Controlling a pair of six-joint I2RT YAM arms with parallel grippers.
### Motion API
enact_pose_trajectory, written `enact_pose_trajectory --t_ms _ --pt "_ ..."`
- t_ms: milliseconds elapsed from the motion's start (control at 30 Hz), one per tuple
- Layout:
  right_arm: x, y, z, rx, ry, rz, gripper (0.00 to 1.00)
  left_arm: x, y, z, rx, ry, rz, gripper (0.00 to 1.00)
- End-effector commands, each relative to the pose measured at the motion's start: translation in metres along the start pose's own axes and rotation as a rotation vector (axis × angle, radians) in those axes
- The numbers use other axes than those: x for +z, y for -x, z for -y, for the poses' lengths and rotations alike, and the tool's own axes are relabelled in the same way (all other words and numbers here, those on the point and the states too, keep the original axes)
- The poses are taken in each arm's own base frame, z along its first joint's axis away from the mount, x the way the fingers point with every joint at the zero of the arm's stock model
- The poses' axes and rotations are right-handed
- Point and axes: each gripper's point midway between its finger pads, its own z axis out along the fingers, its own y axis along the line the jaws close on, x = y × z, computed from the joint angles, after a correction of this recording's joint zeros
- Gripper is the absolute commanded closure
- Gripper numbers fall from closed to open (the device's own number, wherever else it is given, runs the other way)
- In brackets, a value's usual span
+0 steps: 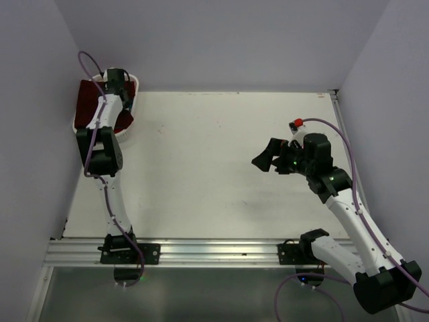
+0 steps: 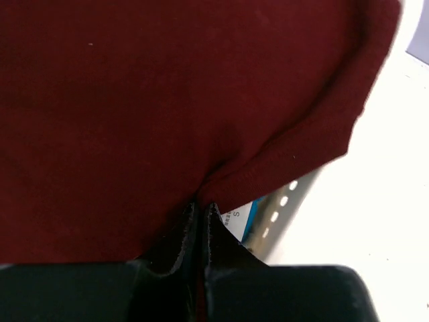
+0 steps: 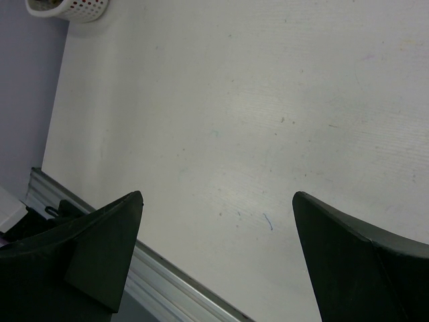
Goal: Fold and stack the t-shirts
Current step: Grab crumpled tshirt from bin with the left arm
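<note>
Table: white top [image 1: 214, 168], pale walls, slatted basket [image 1: 129, 131] in the far left corner.
Maroon t-shirt [image 2: 167, 87]: heaped in the basket.
Left gripper [image 2: 201, 209]: pinched tight on a shirt fold (jaws basically touching).
Right gripper [image 3: 216, 198]: wide open, holding nothing, well apart from the shirt.

White surface [image 1: 214, 174]: matte, level, with faint scuffs and small dark specks. One white perforated basket [image 3: 74, 9] stands at its far left corner. An aluminium rail [image 1: 214, 251] runs along the near edge.
</note>
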Motion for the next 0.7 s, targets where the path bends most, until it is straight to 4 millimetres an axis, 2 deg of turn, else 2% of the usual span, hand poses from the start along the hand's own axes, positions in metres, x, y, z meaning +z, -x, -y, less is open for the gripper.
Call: enact_pose_trajectory --t_ms 0,67,167,267,300,333,367,433,467,533,567,633,667 --pt "-0.001 0.001 -0.001 -0.017 0.006 0.006 0.01 -0.007 0.016 -0.034 -0.04 0.054 0.019 1.0" --pt "0.0 0.001 -0.001 -0.015 0.005 0.008 0.01 -0.007 0.018 -0.037 -0.049 0.051 0.018 1.0" --pt "0.001 0.002 0.0 -0.015 0.003 0.007 0.01 -0.015 0.027 -0.031 -0.065 0.0 0.03 1.0" --pt "0.003 0.002 -0.001 -0.014 0.009 0.008 0.01 -0.039 0.049 -0.017 -0.104 -0.095 0.073 1.0" --pt "0.005 0.002 0.0 -0.011 0.008 0.004 0.01 -0.059 0.066 -0.012 -0.119 -0.133 0.111 1.0" --pt "0.005 0.002 0.0 -0.009 0.008 0.004 0.01 -0.069 0.074 -0.008 -0.135 -0.162 0.13 1.0" --pt "0.006 0.001 0.0 -0.008 0.009 -0.002 0.01 -0.09 0.089 -0.002 -0.148 -0.215 0.166 1.0" --pt "0.009 -0.001 0.001 -0.004 0.011 -0.01 0.01 -0.116 0.108 0.006 -0.172 -0.271 0.207 1.0" --pt "0.01 -0.002 0.001 -0.002 0.013 -0.012 0.01 -0.138 0.12 0.009 -0.182 -0.316 0.235 1.0" --pt "0.011 -0.004 0.002 0.004 0.016 -0.014 0.01 -0.162 0.13 0.017 -0.19 -0.369 0.263 1.0" --pt "0.011 -0.005 0.003 0.006 0.016 -0.014 0.01 -0.181 0.138 0.018 -0.193 -0.395 0.291 1.0" --pt "0.012 -0.006 0.002 0.013 0.021 -0.015 0.01 -0.2 0.141 0.026 -0.191 -0.429 0.305 1.0" --pt "0.012 -0.006 0.002 0.014 0.022 -0.016 0.01 -0.215 0.146 0.027 -0.19 -0.453 0.321 1.0"
